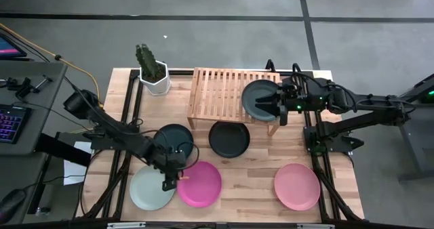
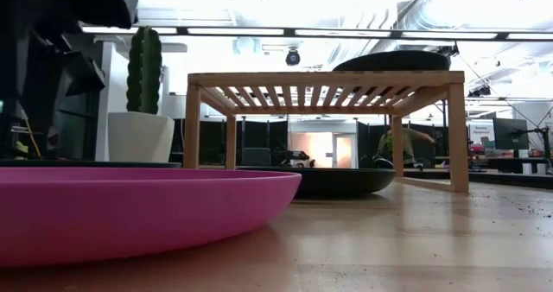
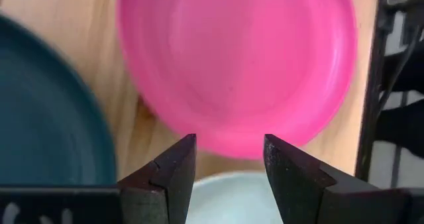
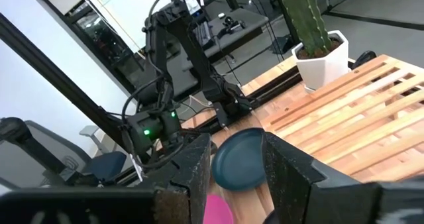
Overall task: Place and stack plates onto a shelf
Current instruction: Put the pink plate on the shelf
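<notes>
The dark grey-green plate [image 1: 258,100] lies flat on the right end of the light-wood slatted shelf [image 1: 217,93]; its dark rim [image 2: 397,61] shows on the shelf top [image 2: 324,78] in the low view. My right gripper [image 1: 277,107] [image 4: 236,174] is open over that plate's right rim, and nothing lies between its fingers. My left gripper [image 1: 169,178] [image 3: 230,168] is open, pointing down over the gap between the hot pink plate [image 1: 201,183] [image 3: 238,58] and the pale mint plate [image 1: 149,190] [image 3: 228,197]. On the table also lie the dark teal plate [image 1: 173,137] [image 3: 46,118], black plate [image 1: 228,139] and light pink plate [image 1: 296,186].
A white hexagonal pot with a cactus [image 1: 153,73] stands at the shelf's left end. The shelf's left part has bare slats. Bare wood lies between the hot pink and light pink plates. Dark frame rails [image 1: 319,154] run along the table's sides.
</notes>
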Controlling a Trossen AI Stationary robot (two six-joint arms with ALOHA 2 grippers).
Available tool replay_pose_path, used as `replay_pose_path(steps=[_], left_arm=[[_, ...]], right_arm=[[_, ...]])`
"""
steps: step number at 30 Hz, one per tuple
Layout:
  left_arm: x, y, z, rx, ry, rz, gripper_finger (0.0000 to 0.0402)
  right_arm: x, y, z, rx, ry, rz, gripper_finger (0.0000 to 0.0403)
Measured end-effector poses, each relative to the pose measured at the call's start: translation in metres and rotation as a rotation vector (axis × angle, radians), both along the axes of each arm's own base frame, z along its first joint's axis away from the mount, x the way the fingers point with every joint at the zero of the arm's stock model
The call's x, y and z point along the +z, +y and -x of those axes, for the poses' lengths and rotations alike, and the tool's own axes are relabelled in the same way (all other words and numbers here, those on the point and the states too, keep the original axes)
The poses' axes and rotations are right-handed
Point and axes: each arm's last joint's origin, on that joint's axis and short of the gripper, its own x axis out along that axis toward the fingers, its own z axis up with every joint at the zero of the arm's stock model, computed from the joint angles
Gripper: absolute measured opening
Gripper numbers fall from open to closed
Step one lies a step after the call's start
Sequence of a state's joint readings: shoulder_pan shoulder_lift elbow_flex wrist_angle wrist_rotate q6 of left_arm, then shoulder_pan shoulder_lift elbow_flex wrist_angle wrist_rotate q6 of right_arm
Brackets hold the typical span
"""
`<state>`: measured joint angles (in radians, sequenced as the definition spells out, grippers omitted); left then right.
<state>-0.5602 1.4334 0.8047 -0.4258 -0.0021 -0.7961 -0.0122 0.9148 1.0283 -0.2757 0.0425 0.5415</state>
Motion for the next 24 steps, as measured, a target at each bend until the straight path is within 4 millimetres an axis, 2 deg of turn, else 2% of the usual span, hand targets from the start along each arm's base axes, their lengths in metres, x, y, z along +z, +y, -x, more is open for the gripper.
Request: replay_pose_path(steps=[14,24], left_arm=[[-0.013,0.007,-0.012,0.514,0.168,0.220,0.0165],[-0.033,0.004,-0.015,0.586,0.242,0.193,0.0165]], right_arm=[[-0.005,0.000,0.001,0.003,0.050,0.007,0.0119],[-0.005,0.000,0.001,0.003,0.058,0.007,0.0119]])
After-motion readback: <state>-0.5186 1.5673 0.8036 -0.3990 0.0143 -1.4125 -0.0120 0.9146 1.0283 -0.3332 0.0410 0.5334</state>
